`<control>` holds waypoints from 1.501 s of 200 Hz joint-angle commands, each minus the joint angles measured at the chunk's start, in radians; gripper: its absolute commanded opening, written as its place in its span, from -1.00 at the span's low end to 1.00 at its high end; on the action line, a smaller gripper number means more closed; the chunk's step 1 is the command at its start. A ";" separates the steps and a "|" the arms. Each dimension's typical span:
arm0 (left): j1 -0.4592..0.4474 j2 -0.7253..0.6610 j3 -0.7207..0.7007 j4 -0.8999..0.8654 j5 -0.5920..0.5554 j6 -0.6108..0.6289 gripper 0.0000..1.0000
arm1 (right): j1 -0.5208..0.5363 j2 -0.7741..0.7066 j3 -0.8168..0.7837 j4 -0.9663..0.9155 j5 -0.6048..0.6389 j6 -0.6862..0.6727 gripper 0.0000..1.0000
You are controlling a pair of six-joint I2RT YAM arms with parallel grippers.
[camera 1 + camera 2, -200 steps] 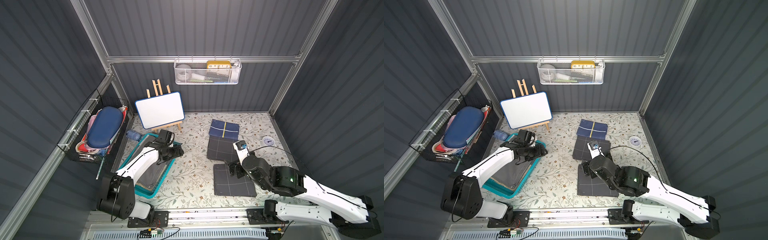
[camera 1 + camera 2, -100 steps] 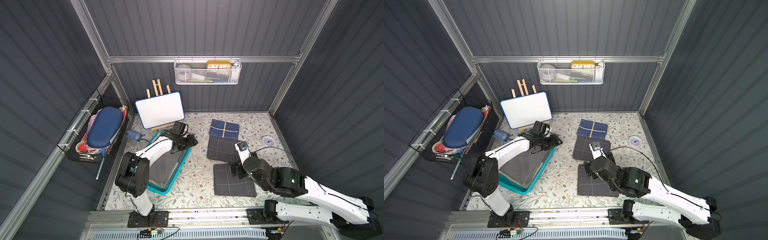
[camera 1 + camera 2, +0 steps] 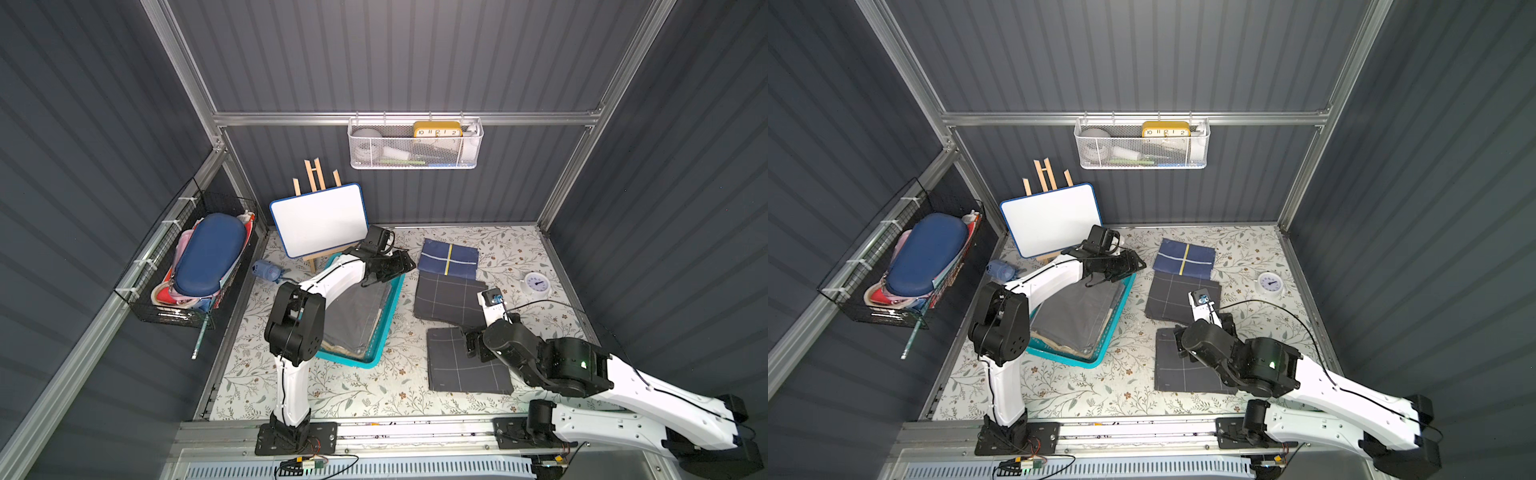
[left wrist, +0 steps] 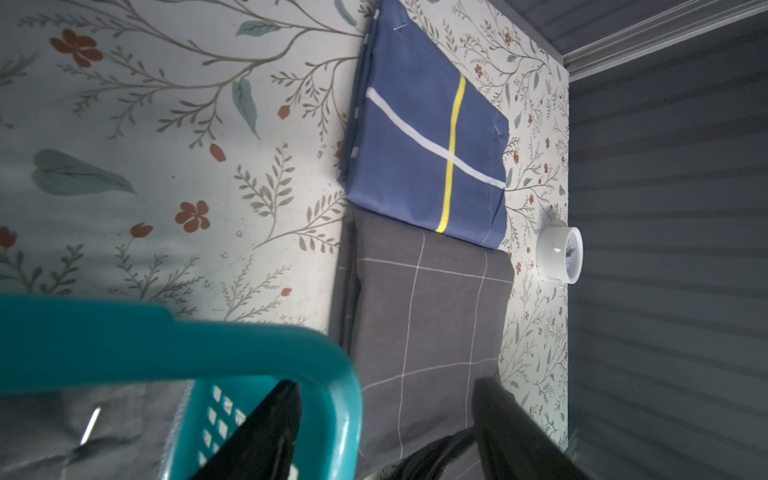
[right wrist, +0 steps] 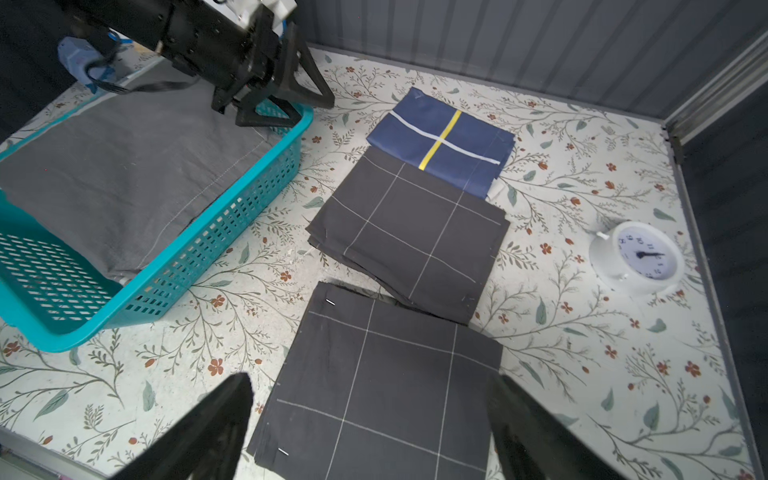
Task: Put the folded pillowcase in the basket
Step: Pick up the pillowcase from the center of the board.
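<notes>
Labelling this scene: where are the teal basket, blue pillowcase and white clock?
teal basket (image 5: 232,226): right wrist view, perforated side wall.
blue pillowcase (image 5: 442,143): right wrist view, where its stripes cross.
white clock (image 5: 638,255): right wrist view, dial face.

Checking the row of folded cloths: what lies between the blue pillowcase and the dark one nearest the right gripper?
A second dark grid-lined pillowcase, seen in the right wrist view.
</notes>
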 commanded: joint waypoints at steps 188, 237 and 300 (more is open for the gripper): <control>-0.005 -1.305 -0.618 -0.278 -0.496 0.199 0.99 | 0.041 0.648 -0.033 0.257 -0.325 0.379 0.74; -0.006 -1.350 -0.631 -0.282 -0.528 0.196 0.99 | 0.036 0.799 0.019 0.214 -0.320 0.393 0.47; -0.006 -1.353 -0.636 -0.279 -0.529 0.192 0.99 | -0.010 0.873 0.023 0.180 -0.330 0.422 0.20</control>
